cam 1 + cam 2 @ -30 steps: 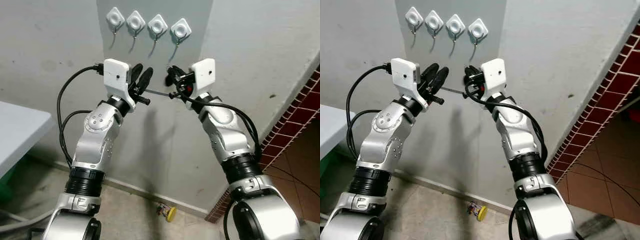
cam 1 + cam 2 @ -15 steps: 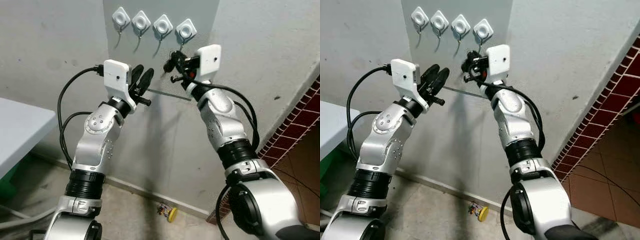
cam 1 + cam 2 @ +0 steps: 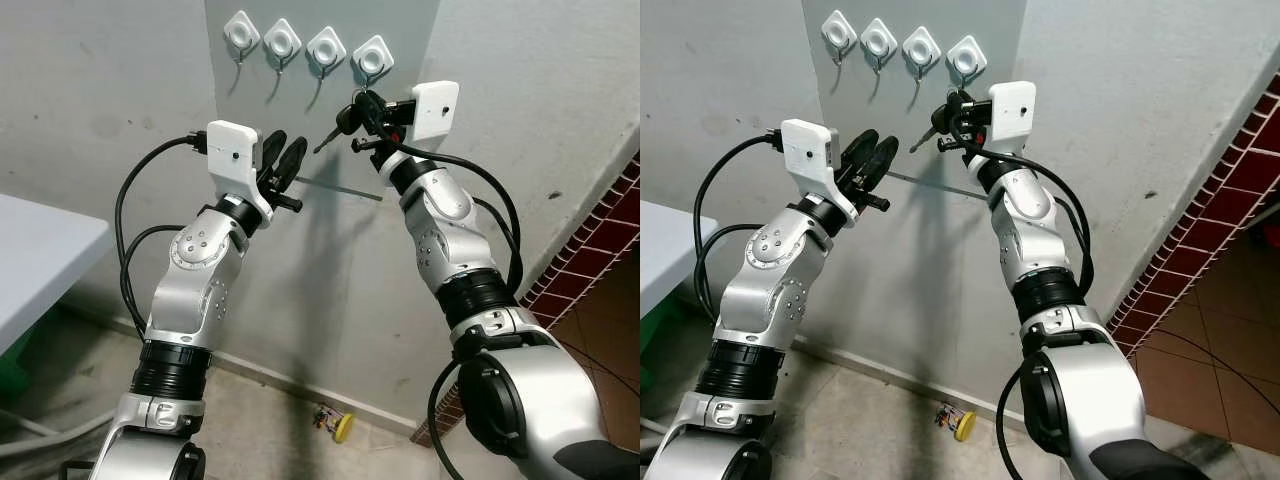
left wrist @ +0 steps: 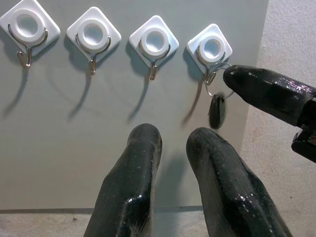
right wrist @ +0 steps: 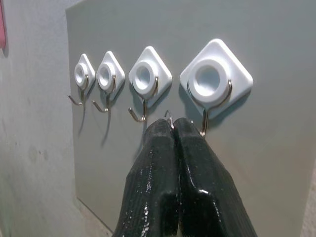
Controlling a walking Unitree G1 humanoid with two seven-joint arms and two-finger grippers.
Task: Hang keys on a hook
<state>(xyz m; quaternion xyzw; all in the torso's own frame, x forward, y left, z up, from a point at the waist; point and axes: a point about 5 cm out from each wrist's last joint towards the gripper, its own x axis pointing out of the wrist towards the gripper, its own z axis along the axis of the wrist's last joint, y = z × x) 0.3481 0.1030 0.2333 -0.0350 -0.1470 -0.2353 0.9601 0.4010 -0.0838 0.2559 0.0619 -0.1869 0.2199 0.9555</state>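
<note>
Because the ring has to slip over an upturned wire tip, I have the right end effector [image 3: 362, 108] pinched together on the keys [image 4: 216, 109] by their thin split ring, right beside the rightmost hook [image 4: 211, 75] of the four white hooks on the grey wall panel [image 4: 123, 148], so the dark key head hangs free just below it. From the left wrist view the ring looks to be touching or looped at that hook's wire, though I cannot tell if it has truly caught. My left end effector [image 3: 282, 165] waits lower down, fingers slightly apart and holding nothing.
</note>
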